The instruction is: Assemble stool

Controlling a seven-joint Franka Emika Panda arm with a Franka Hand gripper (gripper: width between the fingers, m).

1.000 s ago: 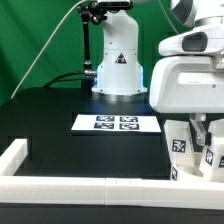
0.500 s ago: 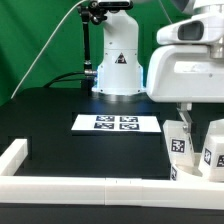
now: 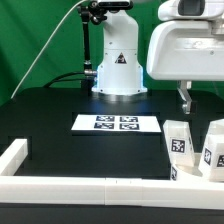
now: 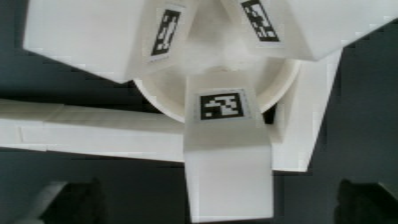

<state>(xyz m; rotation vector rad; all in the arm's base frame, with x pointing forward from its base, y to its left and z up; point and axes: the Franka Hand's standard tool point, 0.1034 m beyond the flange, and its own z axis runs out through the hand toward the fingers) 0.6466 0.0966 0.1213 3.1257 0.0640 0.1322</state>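
You're watching the gripper (image 3: 187, 98) lifting clear of the stool (image 3: 196, 150), which a second ago it was down among. The fingers are standing wide now and holding nothing; only one fingertip is showing in the exterior view. That reads as a release: a leg (image 4: 228, 150) is looking seated, and the stool is staying put at the exterior view's right, close against the rail (image 3: 90, 190). From the wrist, you're looking down on the seat (image 4: 210, 88) with legs fanning off it. No brand or writing is showing anywhere, only square black-and-white tags on the parts and the marker board (image 3: 115, 123).
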